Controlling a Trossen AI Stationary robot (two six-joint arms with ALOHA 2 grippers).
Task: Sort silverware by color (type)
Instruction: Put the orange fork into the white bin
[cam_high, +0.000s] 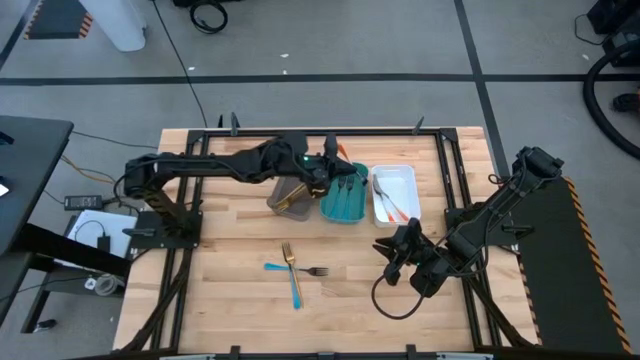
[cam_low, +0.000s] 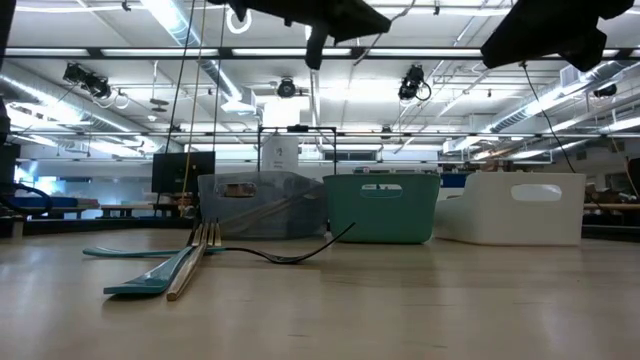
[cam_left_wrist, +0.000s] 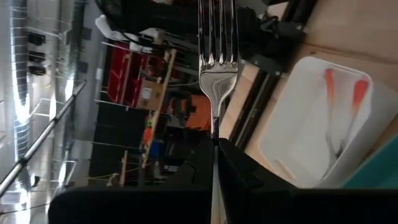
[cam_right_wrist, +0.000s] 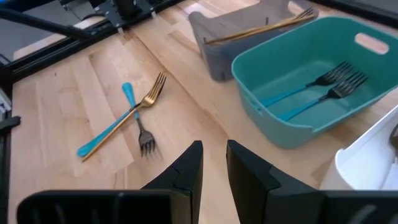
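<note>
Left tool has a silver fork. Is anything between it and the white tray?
Nothing visible blocks it. The left tool holds the fork in the air by the trays. Only the teal tray lies between it and the white tray, and the fork is held above its rim.

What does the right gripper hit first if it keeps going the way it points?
Probably bare table. The right gripper points at open wood between the crossed forks and the teal tray; depth unclear.

No text, label, brand, number or sign can be read on anything in these four views.
</note>
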